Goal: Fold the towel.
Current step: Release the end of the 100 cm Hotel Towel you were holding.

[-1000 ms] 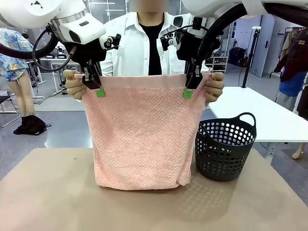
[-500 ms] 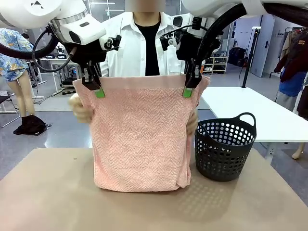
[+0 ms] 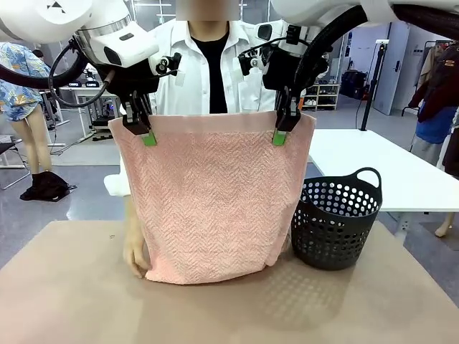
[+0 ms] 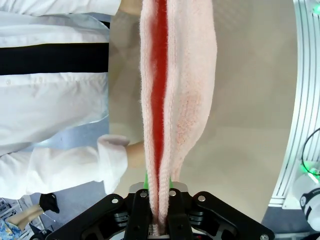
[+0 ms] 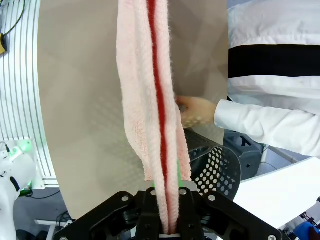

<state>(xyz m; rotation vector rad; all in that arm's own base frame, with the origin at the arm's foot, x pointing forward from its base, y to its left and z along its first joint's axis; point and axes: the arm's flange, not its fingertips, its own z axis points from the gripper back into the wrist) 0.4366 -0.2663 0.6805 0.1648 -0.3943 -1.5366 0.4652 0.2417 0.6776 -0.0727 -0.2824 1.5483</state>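
I'm dangling the big salmon-pink terry towel (image 3: 211,201) with its hem brushing the tan table (image 3: 72,287), left hand (image 3: 148,133) and right hand (image 3: 279,133) each clamped on a top corner, so I'd be holding both level and taut.

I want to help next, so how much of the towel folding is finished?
Partly done. The towel already hangs doubled, two layers pinched together. Right now the left end effector and right end effector grip its top edge, and the person's hand is at a bottom corner near the table. Probably left: another fold, then laying it flat.
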